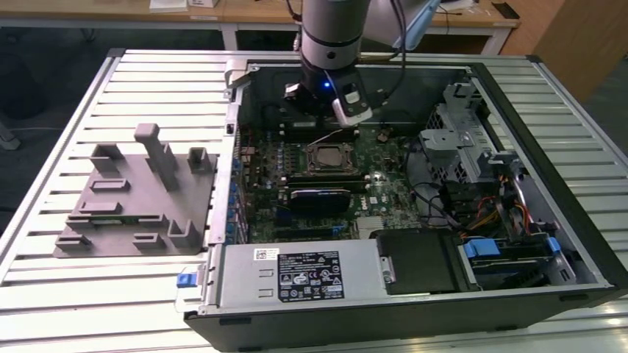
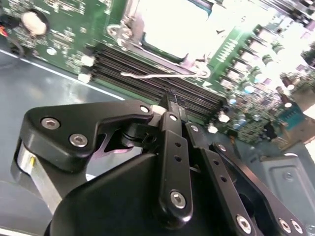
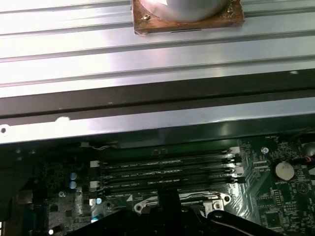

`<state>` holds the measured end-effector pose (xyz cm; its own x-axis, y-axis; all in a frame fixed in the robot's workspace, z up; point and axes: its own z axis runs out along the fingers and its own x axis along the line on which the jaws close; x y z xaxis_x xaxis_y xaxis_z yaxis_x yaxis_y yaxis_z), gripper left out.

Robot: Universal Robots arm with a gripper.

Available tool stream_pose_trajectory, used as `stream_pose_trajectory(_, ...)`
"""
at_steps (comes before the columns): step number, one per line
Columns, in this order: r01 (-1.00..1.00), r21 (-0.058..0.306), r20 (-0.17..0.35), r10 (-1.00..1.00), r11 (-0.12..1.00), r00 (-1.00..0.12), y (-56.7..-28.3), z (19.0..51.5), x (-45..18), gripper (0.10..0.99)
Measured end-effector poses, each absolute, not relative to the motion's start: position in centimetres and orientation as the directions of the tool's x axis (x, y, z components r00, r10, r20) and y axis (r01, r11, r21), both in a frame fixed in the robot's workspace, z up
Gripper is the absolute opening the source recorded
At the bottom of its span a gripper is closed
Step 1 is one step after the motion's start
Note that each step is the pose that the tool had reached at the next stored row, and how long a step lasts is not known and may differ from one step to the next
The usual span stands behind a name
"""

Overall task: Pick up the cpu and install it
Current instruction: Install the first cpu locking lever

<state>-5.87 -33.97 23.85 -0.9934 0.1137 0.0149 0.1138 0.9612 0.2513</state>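
The black pincer (image 2: 170, 98) is clenched with nothing between its fingers, poised over the dark memory slots (image 2: 157, 81) beside the square metal socket frame (image 1: 325, 157). The shiny silver square cpu (image 2: 170, 29) is seated inside that frame. The thin wire lever (image 2: 162, 75) is judged best pressed squarely, without sideways drag.

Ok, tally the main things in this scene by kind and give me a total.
Grey plastic moulded fixture block: 1
Open black computer case: 1
Square silver-topped cpu at the motherboard socket: 1
Black gripper on the robot arm: 1
Total: 4
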Motion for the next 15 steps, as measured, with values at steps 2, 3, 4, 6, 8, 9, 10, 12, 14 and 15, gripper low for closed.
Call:
stream_pose_trajectory(2, 0.114, 0.251, 0.015, 0.114, 0.961, -0.993, -34.0, 23.9, -5.3, 0.106)
stream_pose_trajectory(3, 0.114, 0.25, 0.015, 0.114, 0.961, -0.993, -34.0, 23.8, -5.0, 0.106)
stream_pose_trajectory(4, 0.115, 0.25, 0.015, 0.114, 0.961, -0.993, -34.0, 23.8, -4.8, 0.106)
stream_pose_trajectory(6, 0.115, 0.249, 0.016, 0.115, 0.962, -0.993, -34.0, 23.9, -4.3, 0.106)
stream_pose_trajectory(8, 0.116, 0.249, 0.016, 0.116, 0.962, -0.993, -34.0, 23.8, -4.1, 0.106)
stream_pose_trajectory(9, 0.116, 0.248, 0.016, 0.116, 0.962, -0.993, -34.0, 23.9, -4.1, 0.106)
stream_pose_trajectory(10, 0.116, 0.248, 0.016, 0.116, 0.962, -0.993, -34.0, 23.8, -4.1, 0.106)
stream_pose_trajectory(12, 0.116, 0.248, 0.015, 0.116, 0.962, -0.993, -34.0, 23.8, -4.1, 0.106)
stream_pose_trajectory(14, 0.116, 0.239, 0.013, 0.116, 0.964, -0.993, -34.0, 23.8, -4.1, 0.106)
stream_pose_trajectory(15, 0.117, 0.233, 0.011, 0.117, 0.965, -0.993, -34.0, 23.8, -4.1, 0.106)
